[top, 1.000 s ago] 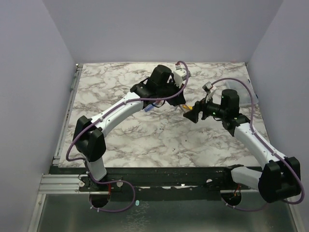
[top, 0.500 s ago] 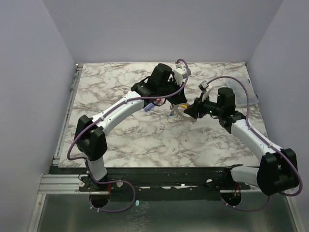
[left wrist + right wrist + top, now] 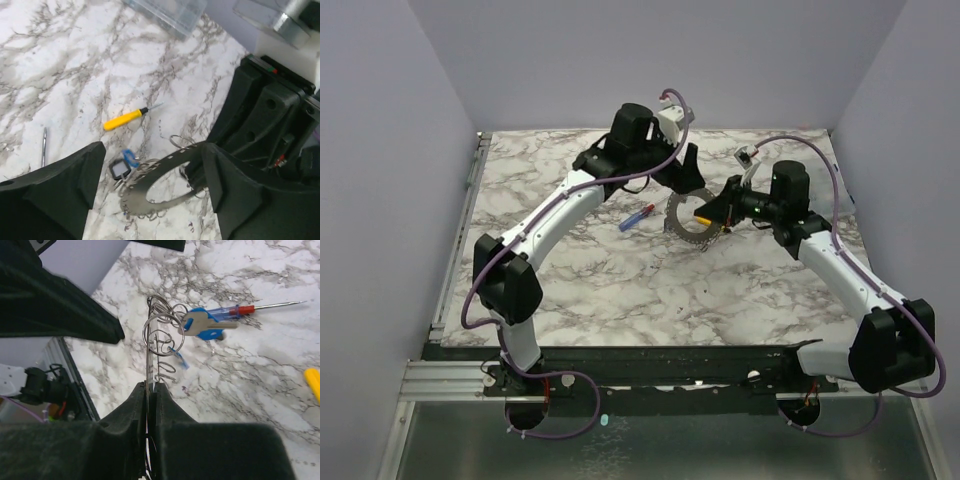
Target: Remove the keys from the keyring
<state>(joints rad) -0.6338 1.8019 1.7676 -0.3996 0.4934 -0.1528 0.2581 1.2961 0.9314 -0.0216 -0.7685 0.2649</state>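
Note:
The keyring (image 3: 686,225) is a grey toothed metal loop, held tilted well above the marble table. My right gripper (image 3: 717,212) is shut on its right rim; in the right wrist view the keyring (image 3: 149,360) runs edge-on into the shut right gripper (image 3: 151,386). Blue-headed keys (image 3: 202,323) hang from small wire rings (image 3: 163,333) at the keyring's far end. In the left wrist view the keyring (image 3: 134,189) lies below my open left gripper (image 3: 153,150), and the keys (image 3: 130,158) bunch at its left rim beside a black tag (image 3: 119,169). The left gripper (image 3: 684,176) hovers behind the keyring, touching nothing.
A red-and-blue stick tool (image 3: 636,216) lies left of the keyring, and shows as the red-and-blue tool (image 3: 235,310) past the keys. A yellow-handled stick (image 3: 125,118) lies behind the keyring. A clear plastic box (image 3: 170,11) stands at the back right. A thin metal pin (image 3: 44,145) lies to the left.
The left gripper has let go, opened and pulled back toward the far left. The right gripper has shut on the keyring's rim, and the keyring now shows in full.

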